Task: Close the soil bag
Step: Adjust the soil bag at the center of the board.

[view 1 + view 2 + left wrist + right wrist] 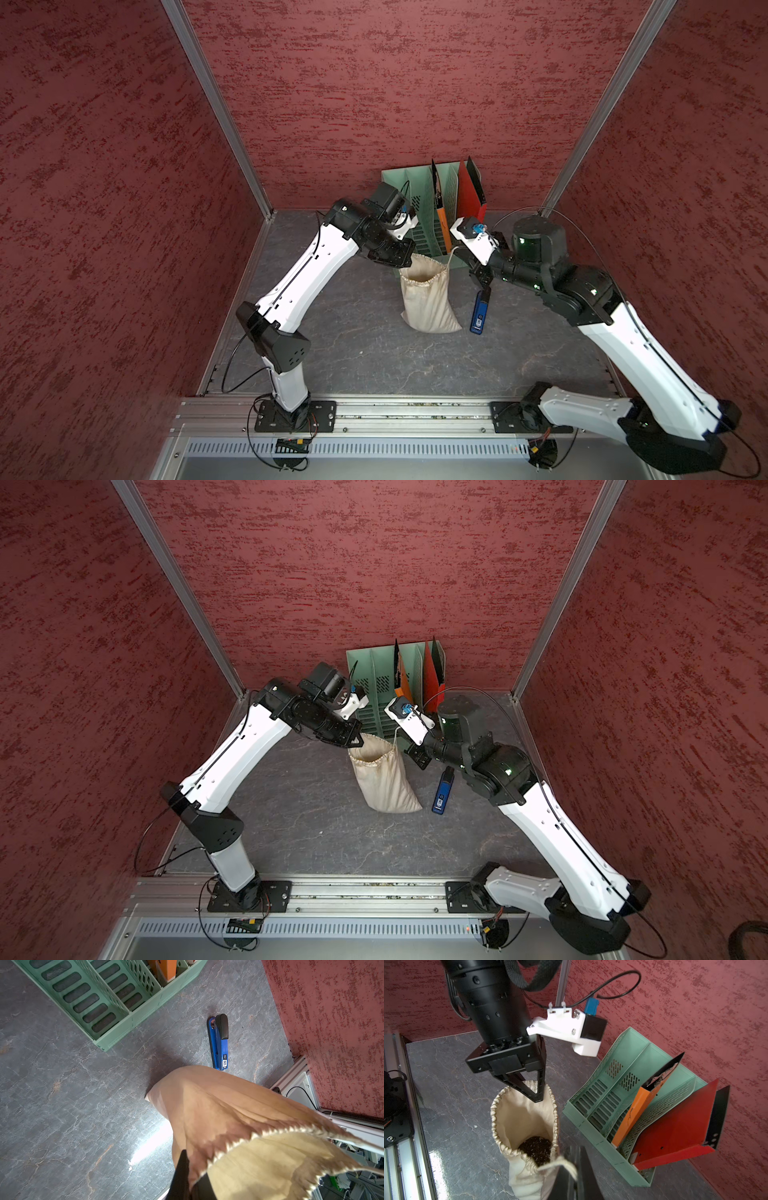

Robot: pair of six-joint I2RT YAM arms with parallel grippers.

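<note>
Left gripper (538,1097) clamped on the far rim of the bag (428,303); right gripper (572,1177) pinching its thin cord (553,1165). Bag is wrinkled cream cloth with the gathered mouth gaping and dark crumbly soil (536,1148) inside, bottom on the table just in front of the slotted green rack (629,1059), which holds an orange folder (637,1109) and a red folder (675,1126). Blue stapler (480,311) lies beside the bag on the grey marbled table (374,365), mottled red walls (415,83) around.

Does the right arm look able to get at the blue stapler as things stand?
Probably, but not freely: the blue stapler lies uncovered beside the right gripper, yet that gripper is shut on the cord of the soil bag, so it must let go first.
</note>
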